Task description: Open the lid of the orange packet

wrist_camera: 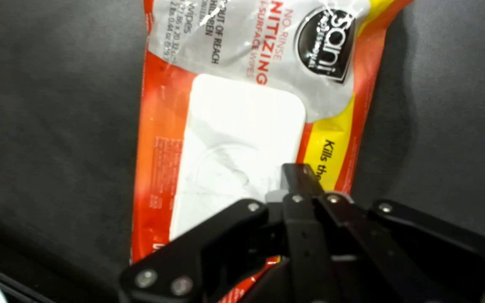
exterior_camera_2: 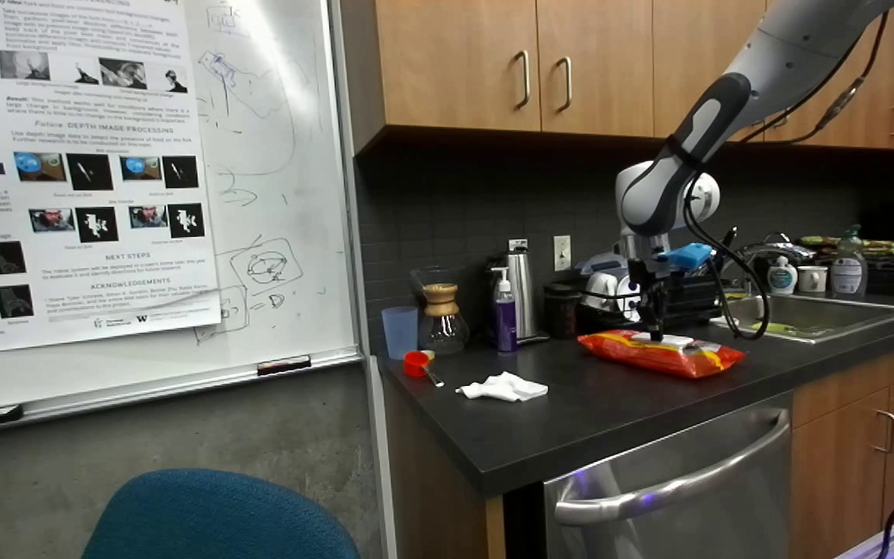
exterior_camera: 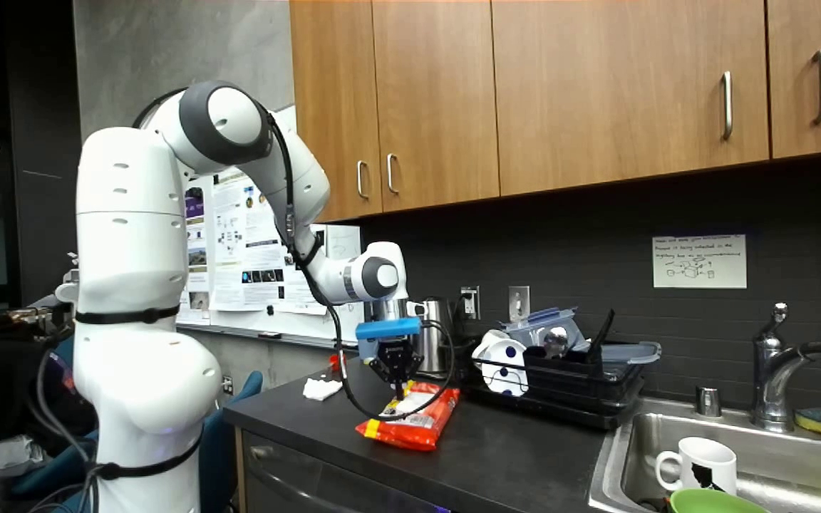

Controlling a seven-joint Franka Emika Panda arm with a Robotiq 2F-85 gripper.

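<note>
Packet (exterior_camera_2: 653, 359): laid flat on the dark countertop (exterior_camera_2: 571, 419); orange-red, with grey and yellow areas, and the word "sani" can be read on it in the wrist view.
Lid (wrist_camera: 238, 134): white, with rounded corners, set flat on the packet's upper face; one part is hidden by the gripper (wrist_camera: 300, 174).
Gripper: pointed down over the packet, its tips placed by the lid's long edge, beside the yellow print; whether the lid is touched cannot be told.
Jaws: pressed together.
Arm (exterior_camera: 129, 263): white and grey, stretched out to above the packet, with a blue pad (exterior_camera: 388, 328) fixed above the gripper.
Dish rack (exterior_camera: 556, 392): black, placed near the packet, to its right in an exterior view.
Crumpled sheet (exterior_camera_2: 503, 387): white, laid to the left of the packet in both exterior views.
Pump bottle (exterior_camera_2: 506, 318): purple, stood to the left of the packet in an exterior view.
Sink (exterior_camera: 611, 463): seen well apart from the packet, to its right in both exterior views, with a mug (exterior_camera: 706, 459) stood in it.
</note>
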